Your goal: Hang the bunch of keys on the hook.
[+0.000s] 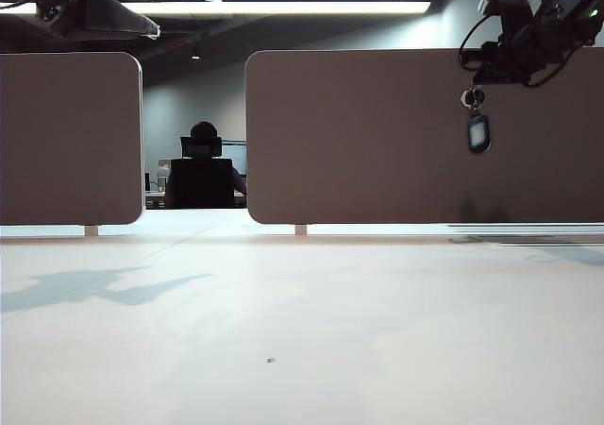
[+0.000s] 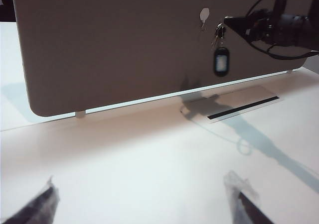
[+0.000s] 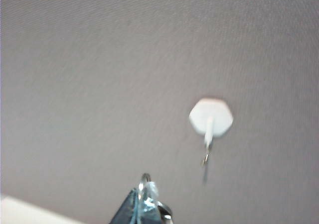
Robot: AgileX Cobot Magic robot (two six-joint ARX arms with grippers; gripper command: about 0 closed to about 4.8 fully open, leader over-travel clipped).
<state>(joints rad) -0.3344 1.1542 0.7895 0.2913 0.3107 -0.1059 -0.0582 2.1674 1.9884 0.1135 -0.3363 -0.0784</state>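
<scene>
We see the bunch of keys point(image 2: 220, 55) dangling from our right gripper point(image 2: 230, 24), pinched by a ring so it can catch the hook point(image 3: 211, 118) nearby on the panel point(image 2: 114, 45). Our left gripper point(image 2: 144, 204) waits spread wide over the table point(image 2: 149, 154).

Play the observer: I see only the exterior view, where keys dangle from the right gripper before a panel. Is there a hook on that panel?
Observer: Yes. The left wrist view shows the hook on the panel, just beside the right gripper.
Operator: Are the keys on it?
Observer: Not yet. In the right wrist view the ring of the keys is clear of the prong of the hook.
Operator: And the left gripper?
Observer: The left gripper is open and empty, over the table, facing the panel.
</scene>
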